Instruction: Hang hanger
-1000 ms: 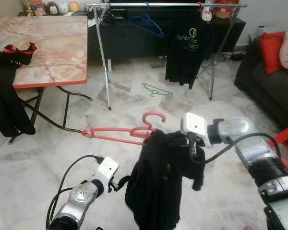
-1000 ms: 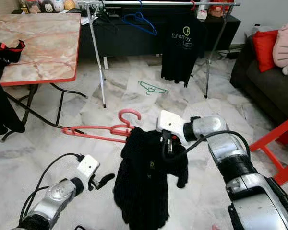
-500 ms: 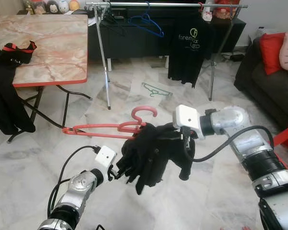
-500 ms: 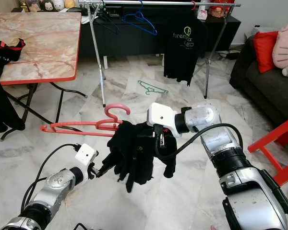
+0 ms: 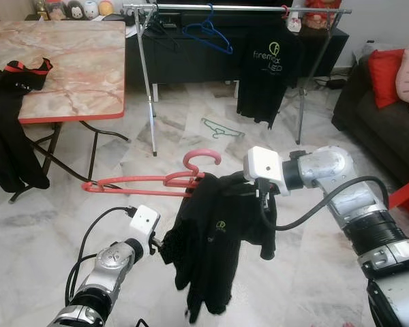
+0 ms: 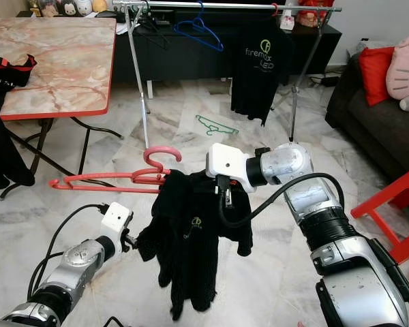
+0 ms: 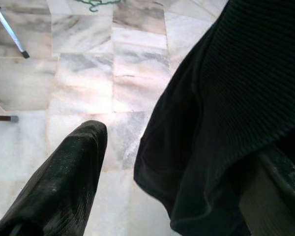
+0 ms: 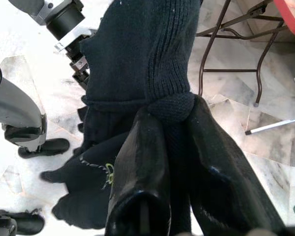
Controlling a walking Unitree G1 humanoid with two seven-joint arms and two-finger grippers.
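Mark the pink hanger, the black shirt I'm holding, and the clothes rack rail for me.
pink hanger (image 5: 203,161), left eye view, on the hook's curve.
black shirt (image 5: 215,238), left eye view, on the hanging body near its small logo.
clothes rack rail (image 5: 238,7), left eye view, on the silver top bar.

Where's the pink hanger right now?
The pink hanger is up off the floor at the centre of the head views, sticking out leftward from the black shirt that the right gripper pinches, in front of the clothes rack.
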